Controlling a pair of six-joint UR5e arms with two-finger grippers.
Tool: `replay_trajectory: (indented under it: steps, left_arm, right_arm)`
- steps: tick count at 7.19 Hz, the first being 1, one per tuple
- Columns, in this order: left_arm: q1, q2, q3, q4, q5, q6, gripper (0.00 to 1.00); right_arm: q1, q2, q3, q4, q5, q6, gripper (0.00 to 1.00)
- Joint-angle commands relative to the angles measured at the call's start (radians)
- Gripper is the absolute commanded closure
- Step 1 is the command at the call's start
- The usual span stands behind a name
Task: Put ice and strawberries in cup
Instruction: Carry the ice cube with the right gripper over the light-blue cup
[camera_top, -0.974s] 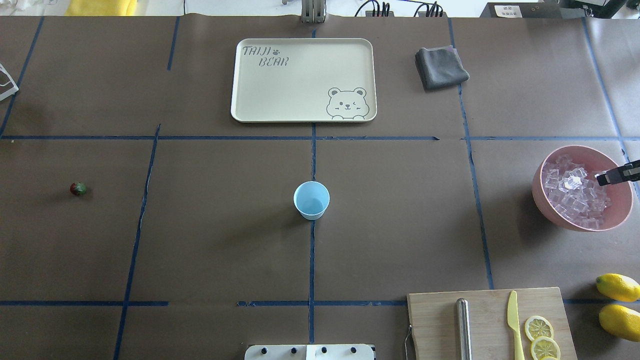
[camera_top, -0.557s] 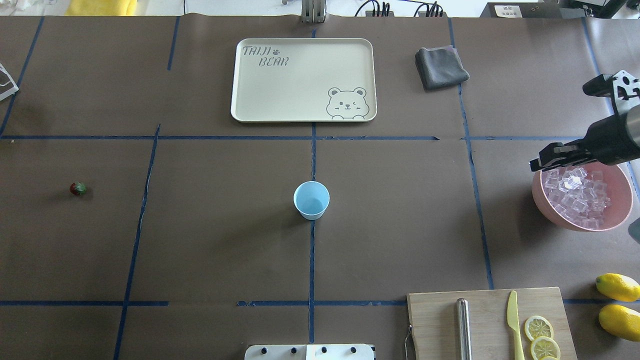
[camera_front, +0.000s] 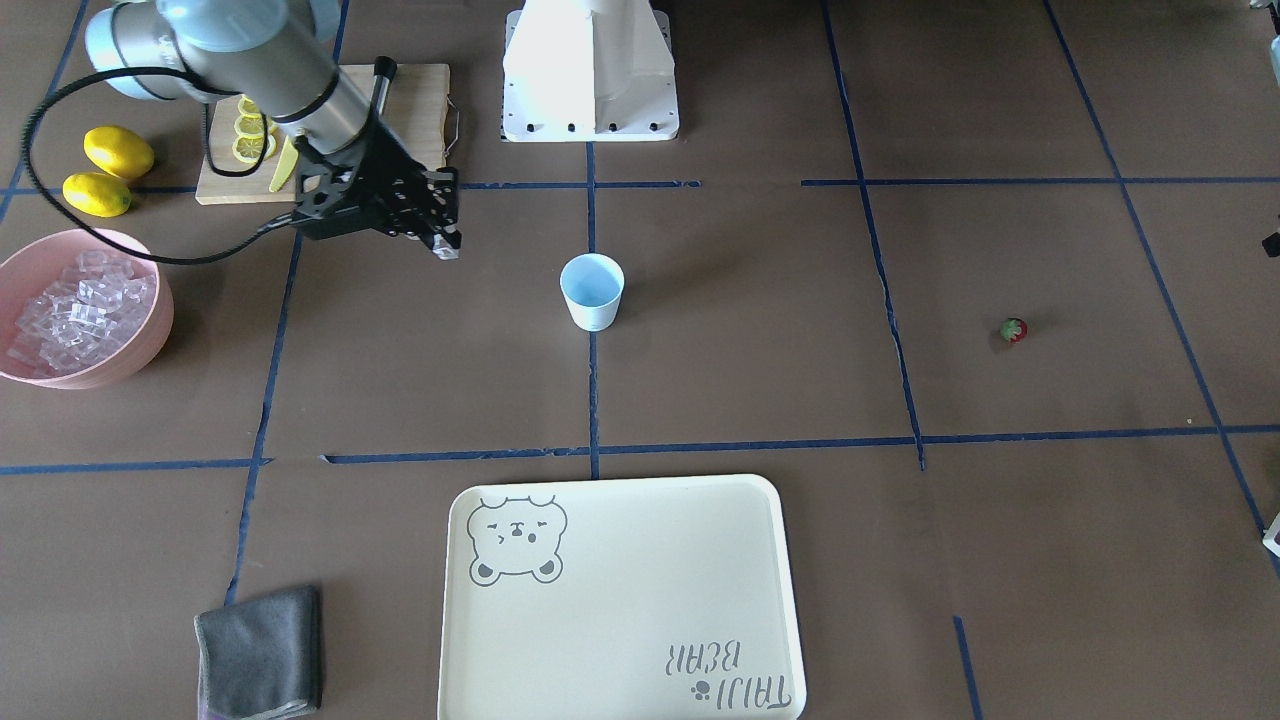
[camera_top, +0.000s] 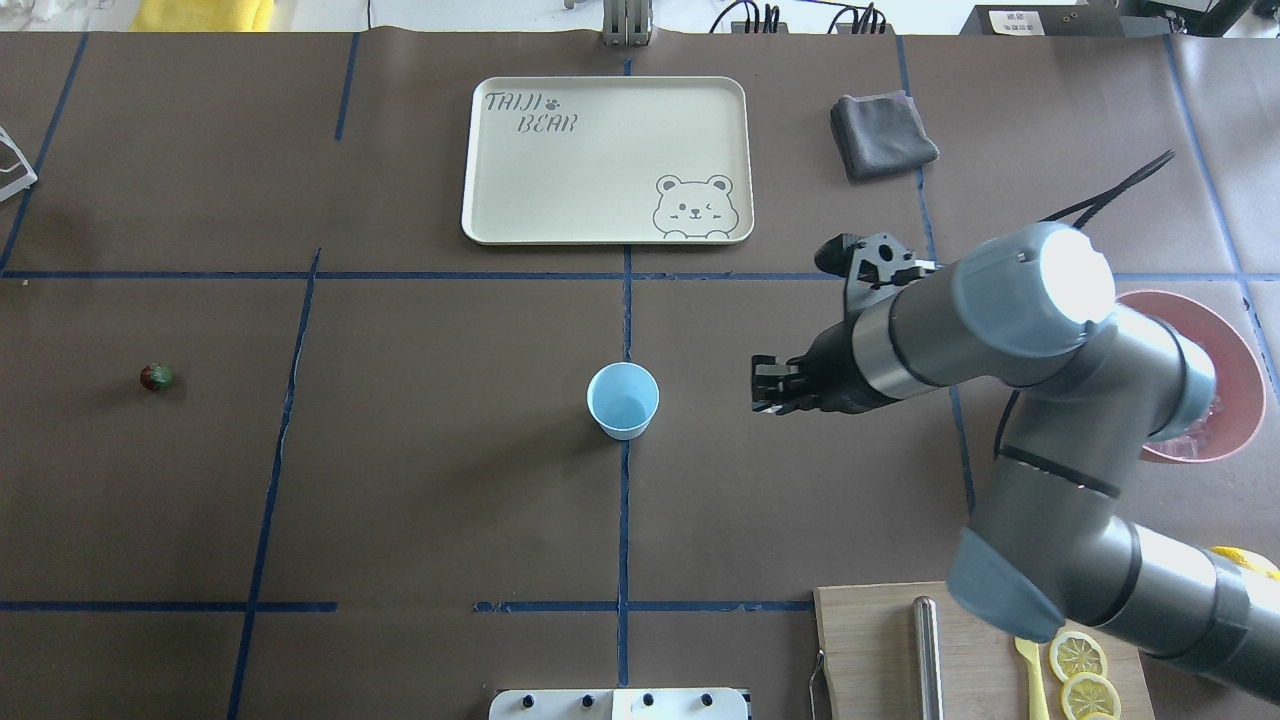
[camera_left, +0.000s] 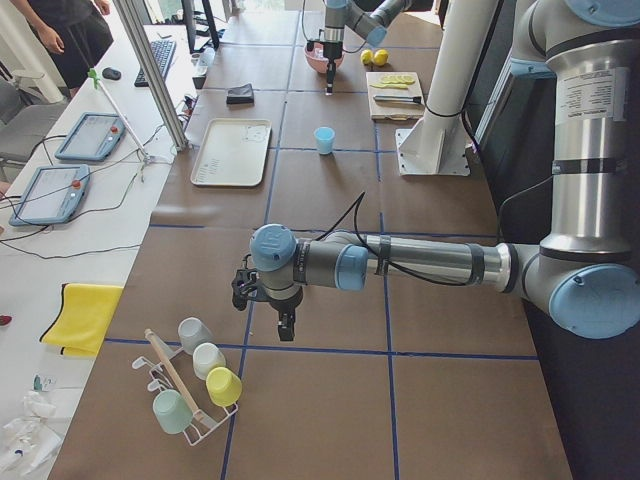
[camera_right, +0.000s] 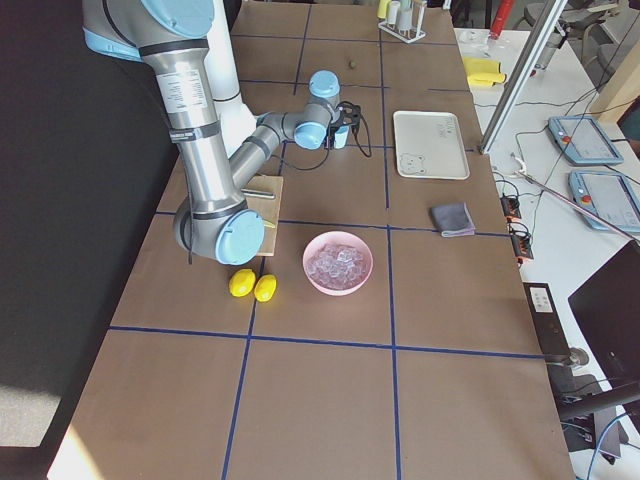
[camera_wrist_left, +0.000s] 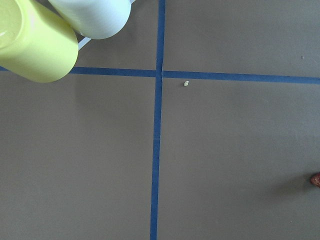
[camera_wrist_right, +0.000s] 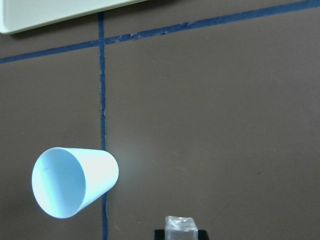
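**Task items, from the right wrist outward**
- Your right gripper (camera_top: 762, 385) is pinching one ice cube (camera_wrist_right: 181, 224) above the desk (camera_top: 400, 480). The cube is clear, glassy and roughly square-sided, much smaller than the cup's mouth.
- The cup (camera_top: 623, 400) is next, toward the robot's left, near the gripper but apart from it. It is light blue inside, paler outside, tapered and upright, and it stands on the blue tape line at mid-desk.
- The strawberry (camera_top: 156, 377) lies well apart, on the desk's left side. It is tiny and red with a green cap.

**Left gripper**
- Your left gripper (camera_left: 285, 330) points down over the desk's left end. It shows only in the side view, so you cannot tell whether it is spread or pressed together.

**Count, from the robot's edge outward**
- Board (camera_front: 425, 95): one, carrying lemon slices (camera_top: 1077, 656) and one yellow knife (camera_top: 1032, 668).
- Lemons (camera_front: 118, 151): two, side by side, near the board.
- Bowl (camera_front: 160, 335): one, pink, holding a heap of ice (camera_front: 78, 310) too many to count.
- Cup: one. Strawberry: one. Held cube: one.
- Tray (camera_top: 600, 150): one, cream, with a bear print, at the far side.
- Cloth (camera_top: 882, 135): one, grey and folded, near the tray.
- Mugs (camera_left: 222, 386): four, on a rack at the left end.
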Motion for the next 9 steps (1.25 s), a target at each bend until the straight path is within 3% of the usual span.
replay_trajectory:
  steps: [1,4,7,9]
  left_arm:
    - [0.002,0.017,0.000,-0.032,0.000,-0.001,0.00]
    - [0.000,0.024,-0.017,-0.032,0.000,-0.001,0.00]
    - [0.000,0.040,-0.043,-0.032,-0.002,-0.001,0.00]
    - [0.000,0.044,-0.057,-0.032,-0.002,-0.001,0.00]
  right_arm:
    - [-0.117,0.173,-0.112,-0.063,-0.144,0.087,0.96]
    - [-0.116,0.189,-0.117,-0.060,-0.152,0.087,0.96]
    - [-0.116,0.195,-0.140,-0.060,-0.224,0.085,0.96]
    - [-0.116,0.207,-0.147,-0.058,-0.256,0.085,0.88]
